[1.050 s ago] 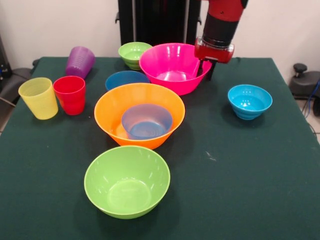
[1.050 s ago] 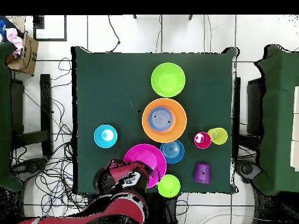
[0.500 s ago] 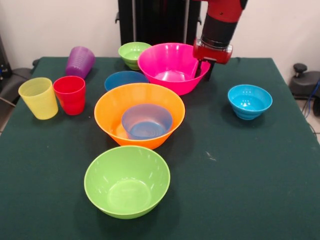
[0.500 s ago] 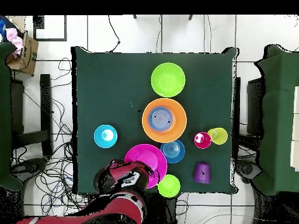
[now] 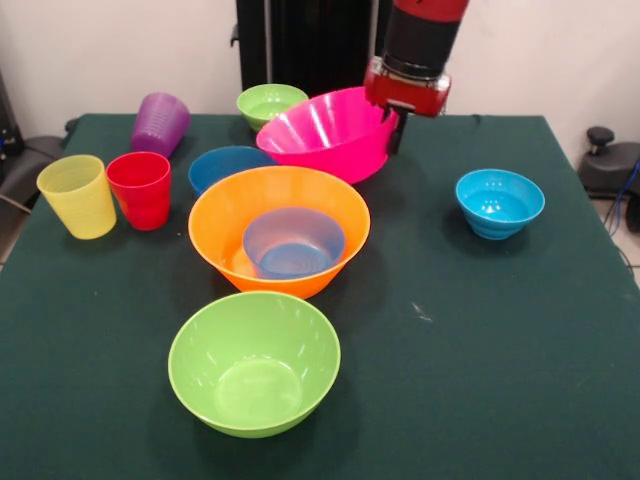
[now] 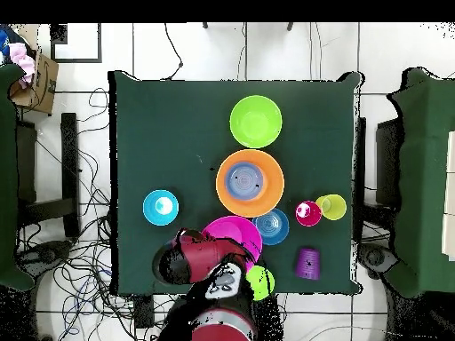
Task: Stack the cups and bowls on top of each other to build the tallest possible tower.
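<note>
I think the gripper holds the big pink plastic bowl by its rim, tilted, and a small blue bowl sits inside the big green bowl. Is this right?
Not quite. The small blue plastic bowl sits inside the large orange plastic bowl, not the green one, as the front view shows. The large green plastic bowl is empty. The gripper does hold the tilted large pink plastic bowl by its rim.

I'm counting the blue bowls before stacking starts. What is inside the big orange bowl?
One small blue bowl sits upright inside the orange bowl, resting on its bottom. The blue bowl looks empty. Whatever lies under it is covered.
</note>
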### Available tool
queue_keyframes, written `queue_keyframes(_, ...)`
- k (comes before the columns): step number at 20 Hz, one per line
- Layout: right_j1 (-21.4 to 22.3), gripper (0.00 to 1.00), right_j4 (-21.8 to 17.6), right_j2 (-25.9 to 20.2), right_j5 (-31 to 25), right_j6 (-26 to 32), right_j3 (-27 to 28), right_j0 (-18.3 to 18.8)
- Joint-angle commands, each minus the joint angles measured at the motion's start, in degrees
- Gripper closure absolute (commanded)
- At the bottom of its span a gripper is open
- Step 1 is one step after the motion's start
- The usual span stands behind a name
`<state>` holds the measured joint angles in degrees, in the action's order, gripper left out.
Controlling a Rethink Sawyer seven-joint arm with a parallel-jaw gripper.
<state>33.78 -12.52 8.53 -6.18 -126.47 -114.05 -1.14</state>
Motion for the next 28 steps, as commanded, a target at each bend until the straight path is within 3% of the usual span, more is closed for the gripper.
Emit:
queue_keyframes(1, 10.2, 1.0, 3.7, -7.9, -12.5, -1.0, 4.6, 3.4)
queue_keyframes(8, 14.5, 1.0, 3.9, -8.5, -21.2, 1.2, 7.3, 5.0)
queue_keyframes(14, 16.7, 1.0, 3.9, -7.4, -26.4, 0.1, 10.1, 4.0)
queue_keyframes(20, 13.0, 1.0, 2.0, -6.2, -28.0, -0.7, 17.1, 3.3)
queue_keyframes(28, 4.6, 1.0, -1.4, -6.1, -24.1, 1.1, 25.6, 4.7)
